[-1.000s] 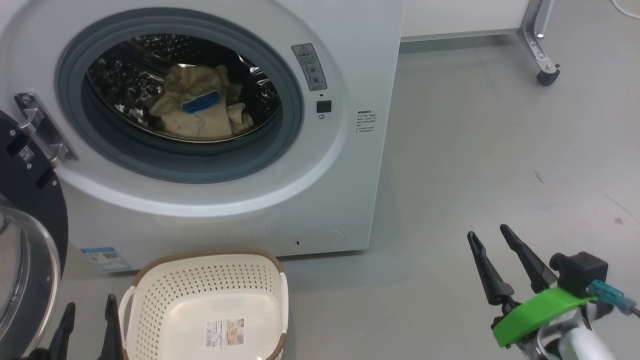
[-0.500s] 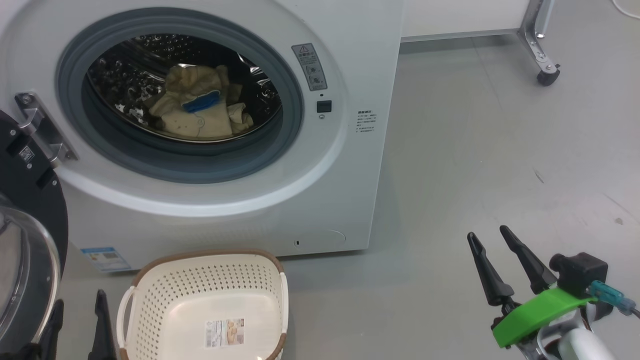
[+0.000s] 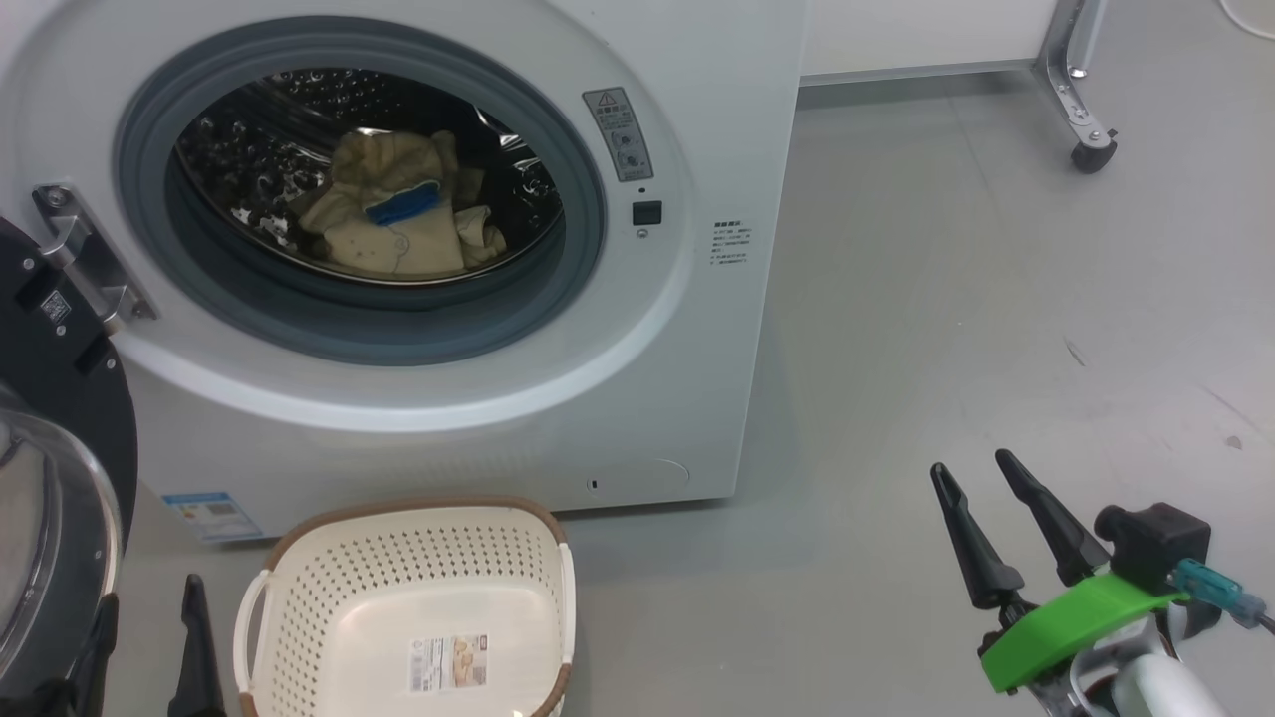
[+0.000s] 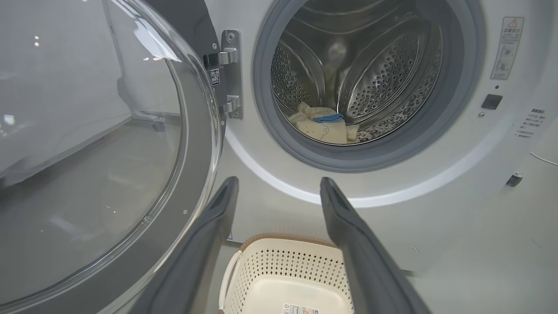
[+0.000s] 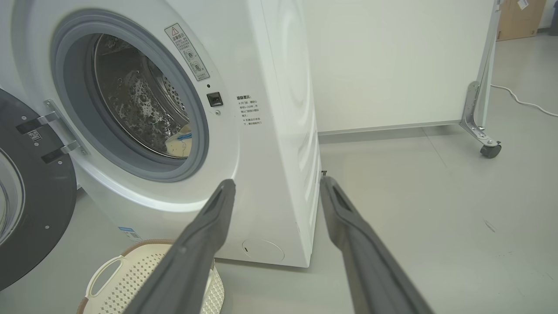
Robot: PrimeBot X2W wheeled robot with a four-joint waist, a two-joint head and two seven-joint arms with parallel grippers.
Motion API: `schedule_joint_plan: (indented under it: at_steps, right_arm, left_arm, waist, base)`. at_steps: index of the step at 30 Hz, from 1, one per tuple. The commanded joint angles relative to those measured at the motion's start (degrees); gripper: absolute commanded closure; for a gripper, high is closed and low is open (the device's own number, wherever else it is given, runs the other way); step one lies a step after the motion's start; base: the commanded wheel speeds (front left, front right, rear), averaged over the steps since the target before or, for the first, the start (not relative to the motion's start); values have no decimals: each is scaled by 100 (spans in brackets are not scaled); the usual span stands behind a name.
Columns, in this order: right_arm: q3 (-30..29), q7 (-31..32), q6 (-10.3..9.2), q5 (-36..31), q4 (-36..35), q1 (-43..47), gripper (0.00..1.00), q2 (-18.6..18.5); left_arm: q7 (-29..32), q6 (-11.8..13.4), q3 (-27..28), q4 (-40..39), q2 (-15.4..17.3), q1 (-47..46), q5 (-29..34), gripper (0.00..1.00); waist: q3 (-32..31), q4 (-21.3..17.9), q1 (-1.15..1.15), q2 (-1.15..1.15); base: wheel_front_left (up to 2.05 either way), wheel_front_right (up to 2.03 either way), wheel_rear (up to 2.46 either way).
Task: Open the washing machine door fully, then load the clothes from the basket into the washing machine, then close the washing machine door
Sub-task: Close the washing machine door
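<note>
Washing machine door (image 3: 60,418) hangs swung out on the left of the scene. It is held by its hinge (image 3: 85,259) at the left edge of the opening, and its glass bowl bulges on the near side by my left claw (image 3: 147,617). That claw is released, fingers spread wide and holding nothing. The door lies just to its left, so close in the head view that I cannot tell whether my left finger touches the black rim. The door stands upright on a vertical hinge line, so I judge closing it means pushing its free near edge rightward and away, toward the washing machine (image 3: 598,398). My left arm is plainly the nearer one. My right claw (image 3: 971,463) is also released and empty, well apart on the right over bare floor. Clothes (image 3: 393,214) lie inside the drum as one pale yellow heap with one blue trim piece showing; I cannot count the separate garments. The basket (image 3: 329,597) sits on the floor near the front of the machine, just right of my left claw, with only its label inside. I count one door, one hinge, one basket, one heap of clothes and two claws. Loading looks done, and closing the door is what remains.
</note>
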Motion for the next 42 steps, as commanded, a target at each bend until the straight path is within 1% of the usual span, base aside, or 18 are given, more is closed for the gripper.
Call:
schedule_joint_plan:
  at_steps: [1,14,27,34,42]
  right_arm:
    - [89,-37,57,-8,-151,-74,0,-81]
    - [84,-37,57,4,-155,-57,0,-81]
    - [66,-37,57,-14,-167,-49,0,-93]
    - [31,-37,57,-21,-179,-29,0,-102]
    - [18,-37,57,-33,-188,-10,0,-108]
  left_arm:
    - [12,19,237,-181,174,-233,21,0]
    - [-24,57,246,-162,212,-274,-27,0]
    - [-79,48,300,-139,194,-292,-205,0]
    - [-72,59,273,-113,231,-294,-205,0]
    - [-85,61,236,-103,266,-289,-204,0]
  waist:
    - [7,0,0,0]
    - [28,-7,0,0]
    - [41,-13,0,0]
    - [40,-21,0,0]
    - [36,-29,0,0]
  base:
    - [0,0,0]
    - [0,0,0]
    - [-10,10,0]
    - [-109,109,0]
    - [-198,198,0]
